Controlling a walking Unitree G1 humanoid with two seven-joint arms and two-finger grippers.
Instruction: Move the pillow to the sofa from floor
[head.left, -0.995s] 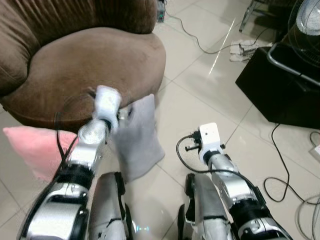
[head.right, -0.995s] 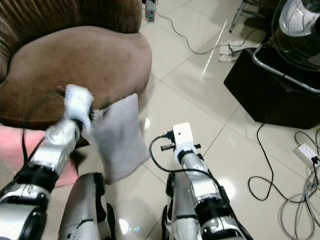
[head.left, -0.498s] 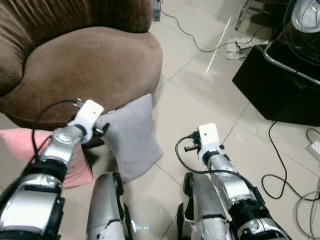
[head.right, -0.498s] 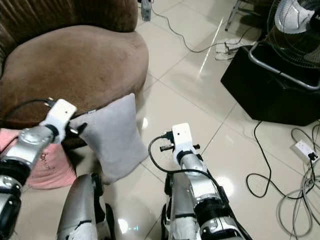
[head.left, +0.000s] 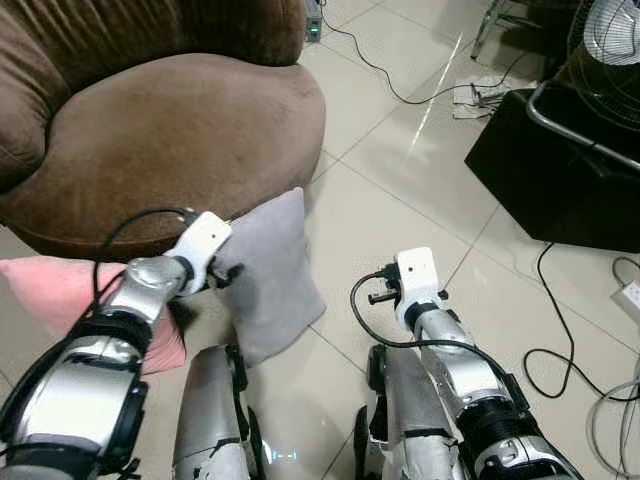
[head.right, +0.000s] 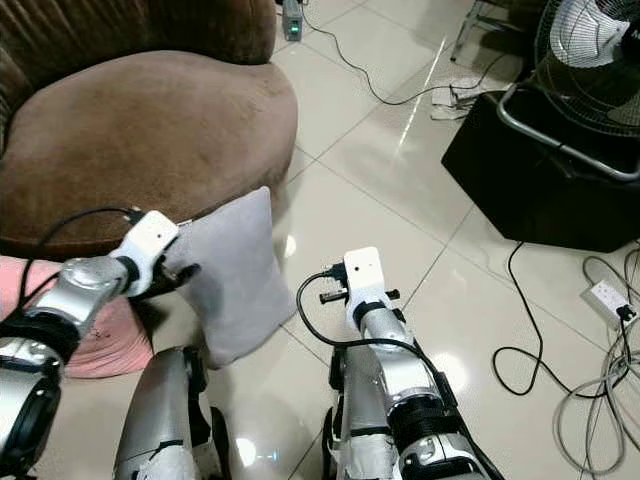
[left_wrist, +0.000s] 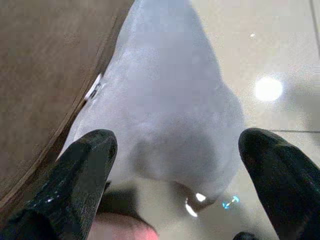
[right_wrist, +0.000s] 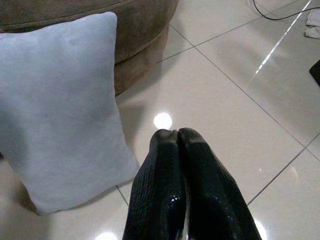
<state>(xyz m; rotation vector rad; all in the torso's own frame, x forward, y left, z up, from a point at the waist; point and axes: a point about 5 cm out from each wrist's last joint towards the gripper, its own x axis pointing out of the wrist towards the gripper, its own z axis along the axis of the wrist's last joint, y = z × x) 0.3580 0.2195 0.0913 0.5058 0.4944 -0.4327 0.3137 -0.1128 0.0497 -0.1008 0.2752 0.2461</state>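
Observation:
A grey pillow (head.left: 270, 270) stands on edge on the tiled floor, leaning against the front of the round brown sofa (head.left: 170, 130). My left gripper (left_wrist: 177, 150) is open at the pillow's left edge, one finger by the sofa base and the other out over the floor, with the pillow (left_wrist: 165, 110) just ahead between them. My right gripper (right_wrist: 177, 134) is shut on nothing. It hangs over the tiles to the right of the pillow (right_wrist: 60, 110), apart from it.
A pink pillow (head.left: 60, 290) lies on the floor at the left, under my left arm. A black box (head.left: 560, 170) with a fan (head.left: 610, 40) stands at the right. Cables (head.left: 580, 370) trail over the tiles there.
My left arm has come down from above the sofa's edge and moved right, up to the grey pillow's side. The pillow and right arm have stayed put.

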